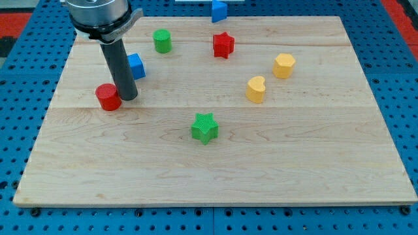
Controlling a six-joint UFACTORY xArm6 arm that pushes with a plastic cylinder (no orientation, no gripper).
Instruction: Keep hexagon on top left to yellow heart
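Hexagon (pixel 284 66), yellow, sits toward the view's right on the board (pixel 326 170), just up and right of the yellow heart (pixel 256 89), close but apart. From the left: a red cylinder (pixel 108 97) lies with my tip (pixel 128 98) against its right side, as far as can be told, and a blue cube (pixel 136 66) is partly hidden behind the rod, which is bare, has no fingers and holds nothing. Further right come a green cylinder (pixel 162 41) near the top, a green star (pixel 204 128) at mid-board, a red star (pixel 223 45), and a blue block (pixel 219 10) at the top edge.
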